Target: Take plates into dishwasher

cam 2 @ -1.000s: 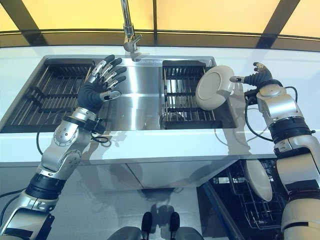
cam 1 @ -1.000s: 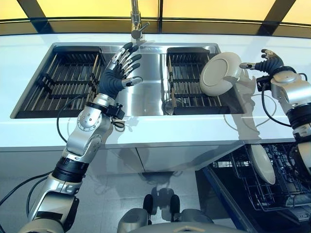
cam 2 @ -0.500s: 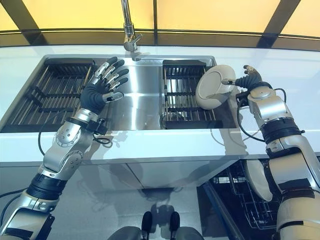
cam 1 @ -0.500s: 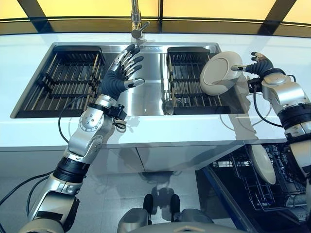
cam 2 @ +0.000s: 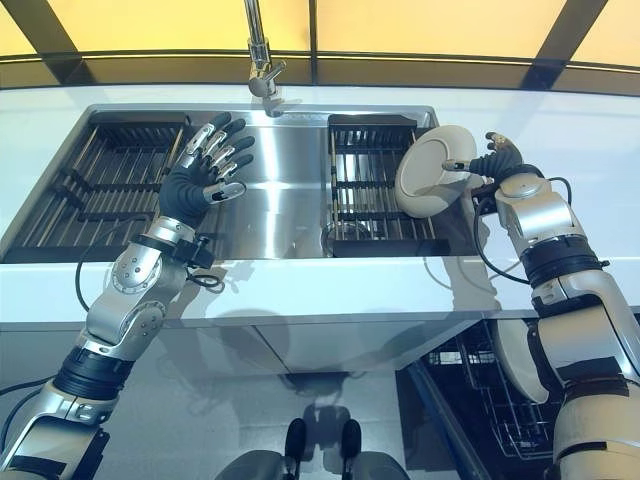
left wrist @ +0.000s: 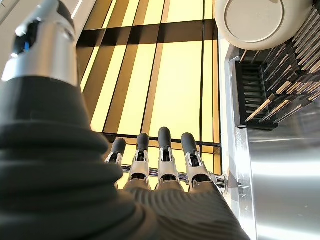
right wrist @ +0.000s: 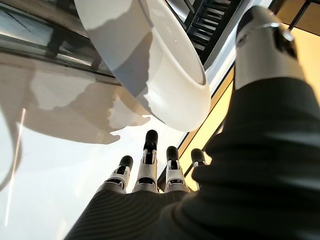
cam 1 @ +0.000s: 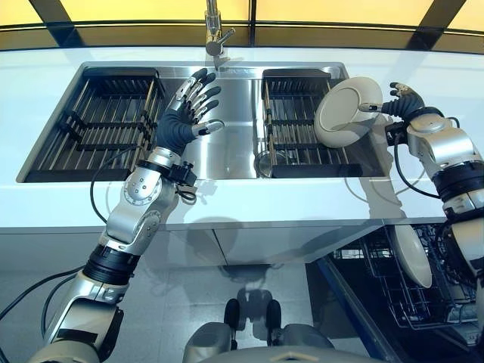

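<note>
From the left eye view we count two white plates. One plate (cam 1: 346, 112) stands tilted on its edge at the right end of the right-hand rack (cam 1: 301, 121) in the sink (cam 1: 227, 144); the second plate (cam 1: 412, 255) stands upright in the dishwasher basket (cam 1: 412, 291) below the counter (cam 1: 249, 204). There are two dark racks, the other rack (cam 1: 94, 125) filling the sink's left side, and one tap (cam 1: 215, 34) behind. Our left hand (cam 1: 181, 121) hovers over the middle of the sink with fingers spread wide, holding nothing. Our right hand (cam 1: 404, 106) is just beside the tilted plate's rim, its thumb reaching toward it.

The right eye view shows the same count.

In the left wrist view the fingers (left wrist: 167, 155) run straight and one plate shows past them.

In the right wrist view the fingers (right wrist: 147, 165) are straight, apart from the plate above them. We can read no writing anywhere.
</note>
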